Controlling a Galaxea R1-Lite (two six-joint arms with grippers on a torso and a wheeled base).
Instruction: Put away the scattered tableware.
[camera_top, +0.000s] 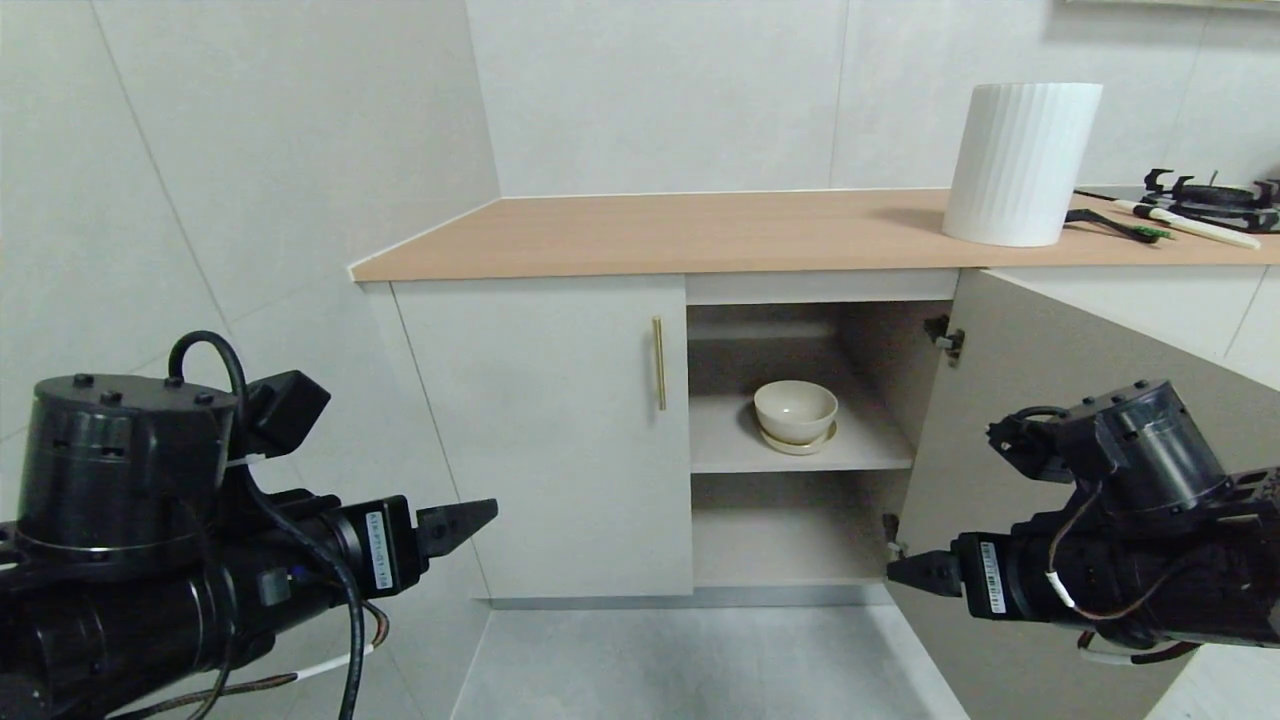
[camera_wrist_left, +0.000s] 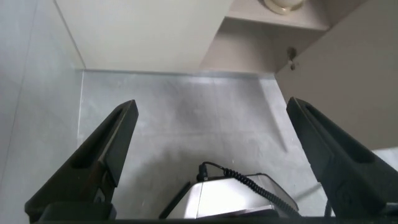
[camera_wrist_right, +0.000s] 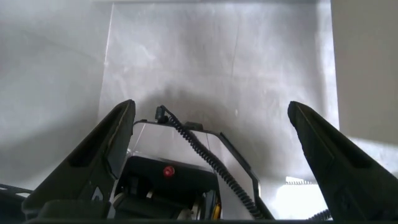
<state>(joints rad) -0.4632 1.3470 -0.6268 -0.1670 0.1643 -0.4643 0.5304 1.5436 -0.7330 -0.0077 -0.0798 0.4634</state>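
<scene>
My left claw (camera_wrist_left: 211, 104) and right claw (camera_wrist_right: 211, 104) gape wide, both empty, low before the cabinet (camera_top: 540, 430). Bowl (camera_top: 795, 408) sits on saucer (camera_top: 800, 441), cabinet's upper shelf. Stowing looks done; next, likely swing cabinet door (camera_top: 1020, 340) shut.

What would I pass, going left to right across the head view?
left gripper → brass door handle → bowl on its saucer on the cabinet shelf → right gripper → white ribbed container → stove
</scene>
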